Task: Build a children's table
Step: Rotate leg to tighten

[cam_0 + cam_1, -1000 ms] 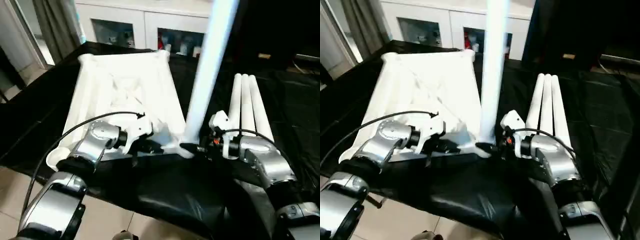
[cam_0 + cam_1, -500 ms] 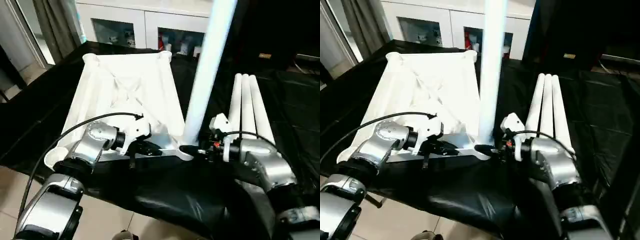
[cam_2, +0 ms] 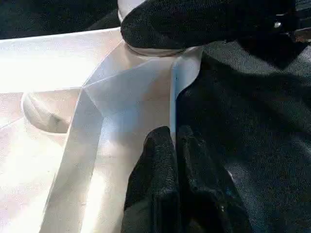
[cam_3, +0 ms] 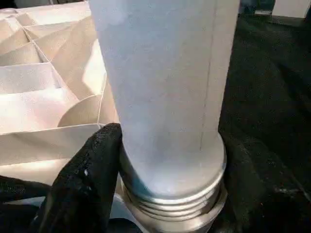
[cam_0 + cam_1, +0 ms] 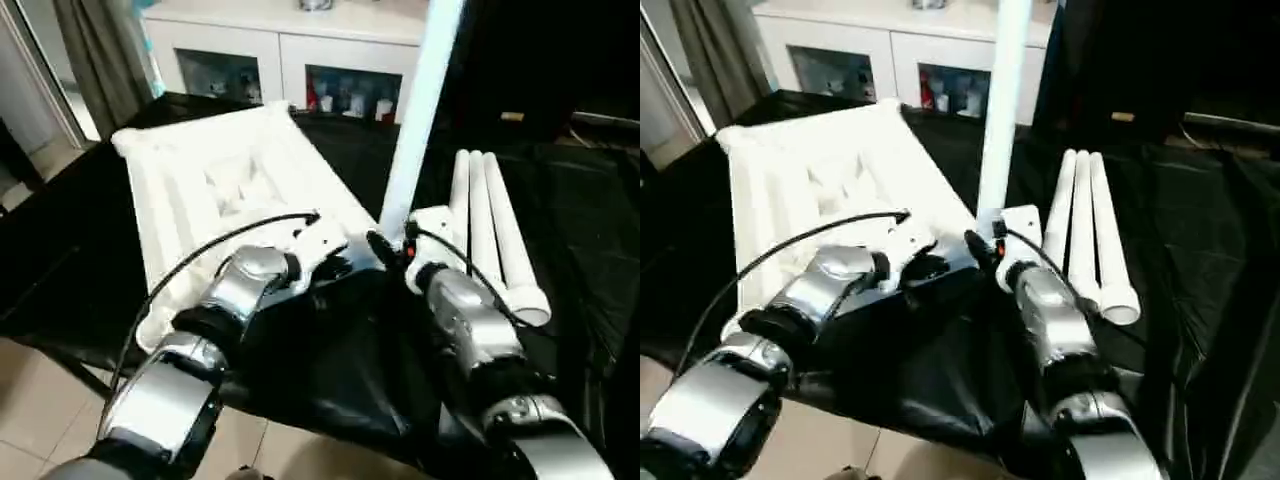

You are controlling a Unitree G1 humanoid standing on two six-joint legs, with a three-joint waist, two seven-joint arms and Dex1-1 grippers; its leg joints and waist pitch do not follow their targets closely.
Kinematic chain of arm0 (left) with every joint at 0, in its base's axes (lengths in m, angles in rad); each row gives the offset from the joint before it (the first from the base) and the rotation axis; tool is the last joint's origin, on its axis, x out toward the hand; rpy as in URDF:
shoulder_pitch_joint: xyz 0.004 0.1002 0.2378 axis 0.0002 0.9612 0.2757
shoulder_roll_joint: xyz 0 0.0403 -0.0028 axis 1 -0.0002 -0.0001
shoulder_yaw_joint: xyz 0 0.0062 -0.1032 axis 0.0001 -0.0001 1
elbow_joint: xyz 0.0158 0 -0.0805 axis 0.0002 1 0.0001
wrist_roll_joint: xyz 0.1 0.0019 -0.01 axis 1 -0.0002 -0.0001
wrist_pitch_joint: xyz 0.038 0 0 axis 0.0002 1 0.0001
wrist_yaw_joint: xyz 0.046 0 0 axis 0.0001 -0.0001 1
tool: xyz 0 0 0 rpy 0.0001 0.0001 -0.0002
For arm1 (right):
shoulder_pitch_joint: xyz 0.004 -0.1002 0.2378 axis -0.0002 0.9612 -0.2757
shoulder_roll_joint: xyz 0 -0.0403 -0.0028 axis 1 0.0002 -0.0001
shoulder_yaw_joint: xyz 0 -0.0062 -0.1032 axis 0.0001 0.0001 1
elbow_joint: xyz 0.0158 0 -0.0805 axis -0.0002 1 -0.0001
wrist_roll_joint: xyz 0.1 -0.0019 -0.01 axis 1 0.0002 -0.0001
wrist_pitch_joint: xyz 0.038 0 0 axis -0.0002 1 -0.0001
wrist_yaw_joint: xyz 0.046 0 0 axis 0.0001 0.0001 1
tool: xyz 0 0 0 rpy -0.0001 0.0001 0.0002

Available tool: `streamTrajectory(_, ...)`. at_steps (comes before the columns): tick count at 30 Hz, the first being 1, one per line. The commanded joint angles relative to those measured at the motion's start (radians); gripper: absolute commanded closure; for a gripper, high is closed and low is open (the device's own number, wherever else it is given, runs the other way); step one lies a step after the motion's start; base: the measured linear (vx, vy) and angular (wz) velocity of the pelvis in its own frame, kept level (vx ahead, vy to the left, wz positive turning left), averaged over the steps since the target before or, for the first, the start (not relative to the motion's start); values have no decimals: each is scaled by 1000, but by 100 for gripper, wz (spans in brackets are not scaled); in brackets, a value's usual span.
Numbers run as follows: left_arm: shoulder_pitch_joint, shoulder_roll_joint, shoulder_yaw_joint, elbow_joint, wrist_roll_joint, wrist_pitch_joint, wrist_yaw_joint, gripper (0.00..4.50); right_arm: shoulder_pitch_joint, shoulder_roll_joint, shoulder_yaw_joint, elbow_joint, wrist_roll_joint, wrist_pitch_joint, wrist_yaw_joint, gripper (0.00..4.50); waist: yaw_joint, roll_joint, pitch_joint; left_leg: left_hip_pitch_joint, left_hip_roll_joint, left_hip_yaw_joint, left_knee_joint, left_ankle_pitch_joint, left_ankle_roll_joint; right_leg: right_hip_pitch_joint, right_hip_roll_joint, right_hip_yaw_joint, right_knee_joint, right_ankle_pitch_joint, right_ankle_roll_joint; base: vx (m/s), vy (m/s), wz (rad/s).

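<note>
The white tabletop [image 5: 220, 180] lies underside up on the black-covered table. One white leg [image 5: 415, 110] stands upright in the tabletop's near right corner socket. My right gripper [image 5: 385, 245] is shut on this leg's base, and its black fingers [image 4: 87, 165] press either side of the leg [image 4: 165, 87] just above the threaded end. My left gripper [image 5: 335, 265] is shut on the tabletop's thin rim [image 3: 121, 97] right beside that corner, with the rim edge pinched between its fingers [image 3: 155, 160]. Three more legs [image 5: 490, 230] lie side by side to the right.
A white cabinet [image 5: 290, 60] with glass doors stands behind the table and a curtain [image 5: 100, 50] hangs at the back left. The table's front edge [image 5: 60, 350] drops to a tiled floor. A black cable [image 5: 210, 250] loops over my left forearm.
The tabletop's near right corner, with the upright leg and both grippers, has moved away from me. The tabletop has turned, its far end swinging left. The three lying legs have stayed in place.
</note>
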Motion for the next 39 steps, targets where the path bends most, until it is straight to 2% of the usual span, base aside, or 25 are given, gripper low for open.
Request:
streamTrajectory(1,-22,-26,10,0,-7,-17,19,450,14,44,84,44,-7,22,105,103,-3,-6,-59,15,33,-29,-74,-278,14,26,-91,51,-104,-359,-163,0,0,0)
streamTrajectory(3,-16,-8,7,-4,-10,-28,-10,450,11,18,87,36,-6,9,143,89,-2,-6,-59,13,33,-28,-74,-273,19,28,-91,51,-102,-341,-169,0,0,0)
streamTrajectory(4,-12,1,6,-4,-11,-36,-27,450,9,4,92,33,-11,-2,157,65,-1,-12,-60,12,33,-28,-73,-262,25,31,-92,51,-99,-330,-172,0,0,0)
streamTrajectory(5,-10,8,6,-4,-12,-41,-37,450,7,-8,97,33,-19,-11,167,65,-1,-10,-61,9,34,-28,-73,-246,29,32,-92,51,-97,-310,-176,0,0,0)
streamTrajectory(6,-3,19,5,-8,-14,-51,-61,450,7,-25,105,26,-22,-15,193,61,-1,-14,-60,7,33,-28,-73,-239,33,32,-91,51,-95,-301,-179,0,0,0)
streamTrajectory(8,5,33,2,-15,-19,-56,-98,450,10,-47,113,13,-21,-14,234,61,-1,-14,-61,6,32,-26,-70,-226,41,35,-92,52,-94,-286,-184,0,0,0)
streamTrajectory(10,33,87,-8,-41,-30,-72,-217,450,26,-119,130,-39,-8,-5,388,61,3,-16,-62,1,33,-25,-69,-199,55,41,-91,51,-89,-253,-187,0,0,0)
streamTrajectory(12,56,131,-18,-65,-41,-100,-318,450,46,-181,149,-80,-2,-14,504,61,7,-14,-66,-4,37,-24,-65,-158,73,43,-87,50,-76,-160,-209,0,0,0)
streamTrajectory(15,77,171,-25,-95,-58,-104,-416,450,64,-236,154,-124,23,-6,607,61,12,-7,-75,0,41,-22,-59,-125,89,40,-86,49,-60,-43,-247,0,0,0)
streamTrajectory(16,82,181,-26,-105,-64,-99,-441,450,70,-248,156,-135,28,-11,625,61,12,-7,-75,0,41,-22,-59,-125,89,40,-86,49,-60,-43,-247,0,0,0)
streamTrajectory(17,85,185,-26,-109,-66,-97,-451,450,72,-253,157,-140,30,-13,632,61,13,-9,-77,-6,42,-22,-56,-93,101,42,-85,47,-50,31,-265,0,0,0)
streamTrajectory(18,95,207,-24,-128,-80,-101,-501,450,82,-276,157,-154,37,-15,667,61,12,-9,-77,-6,41,-21,-55,-91,106,41,-84,46,-49,44,-269,0,0,0)
streamTrajectory(25,126,257,-18,-196,-121,-85,-625,450,107,-309,140,-203,78,4,747,61,20,-5,-75,-7,44,-20,-53,-123,103,33,-85,46,-50,14,-276,0,0,0)
streamTrajectory(29,134,265,-19,-211,-122,-82,-634,450,109,-303,141,-213,89,9,758,61,20,-6,-75,-5,44,-20,-54,-126,86,34,-86,46,-53,-18,-268,0,0,0)
streamTrajectory(35,138,263,-17,-220,-123,-78,-633,450,115,-291,147,-237,105,17,787,61,22,-6,-78,-7,42,-19,-50,-101,98,35,-85,46,-46,31,-269,0,0,0)
streamTrajectory(39,136,260,-17,-224,-122,-77,-627,450,122,-289,149,-254,110,15,801,61,26,-4,-77,-5,43,-19,-50,-112,93,34,-85,46,-49,10,-268,0,0,0)
